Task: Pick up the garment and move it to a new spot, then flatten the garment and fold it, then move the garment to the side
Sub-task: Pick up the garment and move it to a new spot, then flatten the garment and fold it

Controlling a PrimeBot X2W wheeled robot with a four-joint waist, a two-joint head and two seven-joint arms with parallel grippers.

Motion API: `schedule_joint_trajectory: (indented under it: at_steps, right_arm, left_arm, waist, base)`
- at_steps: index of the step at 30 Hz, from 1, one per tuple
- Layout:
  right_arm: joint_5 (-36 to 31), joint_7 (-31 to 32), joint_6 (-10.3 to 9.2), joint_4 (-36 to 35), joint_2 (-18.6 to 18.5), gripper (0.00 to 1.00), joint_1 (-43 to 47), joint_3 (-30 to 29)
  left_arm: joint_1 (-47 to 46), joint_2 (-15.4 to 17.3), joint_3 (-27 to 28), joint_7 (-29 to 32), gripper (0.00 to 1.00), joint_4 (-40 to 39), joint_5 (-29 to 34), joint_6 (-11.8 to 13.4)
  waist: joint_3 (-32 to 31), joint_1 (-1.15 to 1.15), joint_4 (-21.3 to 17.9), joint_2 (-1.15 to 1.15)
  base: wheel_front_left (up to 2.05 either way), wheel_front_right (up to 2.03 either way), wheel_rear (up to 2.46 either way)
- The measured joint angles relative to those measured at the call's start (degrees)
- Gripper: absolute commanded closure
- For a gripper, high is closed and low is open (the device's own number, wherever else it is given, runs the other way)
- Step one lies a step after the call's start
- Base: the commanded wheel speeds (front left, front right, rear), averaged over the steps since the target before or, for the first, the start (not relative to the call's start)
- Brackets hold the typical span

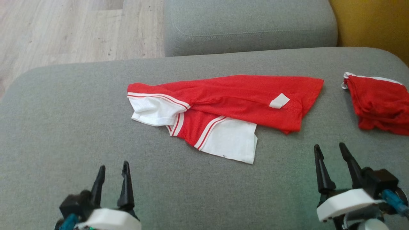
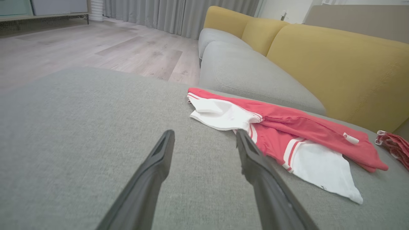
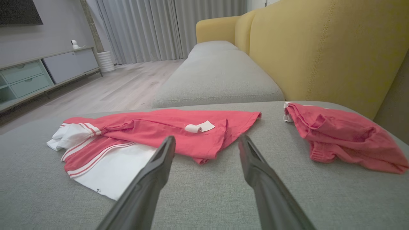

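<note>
Left gripper point(image 1: 113, 165) and right gripper point(image 1: 329, 145) hang spread and empty, short of the garment point(image 1: 223, 95) rumpled on the sofa point(image 1: 64, 127); a careless pinch could catch one layer only, or the red heap point(image 1: 380, 102) alongside

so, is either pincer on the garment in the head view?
No, the left pincer and right pincer are both open over bare grey cushion, apart from the red and white garment.
</note>
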Motion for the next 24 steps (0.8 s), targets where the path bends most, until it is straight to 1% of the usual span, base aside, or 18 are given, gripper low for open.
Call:
schedule_joint_trajectory:
  at_steps: [7, 24]
  right_arm:
    - [0.79, -0.1, 0.0, 0.24, 0.02, 0.0, 0.32, 0.42]
    - [0.76, -0.29, 0.0, 0.68, 0.02, 0.0, 0.27, 0.42]
  left_arm:
    - [2.28, 0.56, -0.4, -0.03, 0.0, -2.5, 0.02, 1.31]
    - [2.59, 1.1, -1.34, 0.12, 0.0, -3.09, 0.04, 1.8]
  waist:
    - [-0.33, 0.01, 0.16, 0.0]
    - [0.0, 0.01, 0.27, 0.0]
  base:
    - [0.0, 0.0, 0.0]
    - [0.0, 0.0, 0.0]
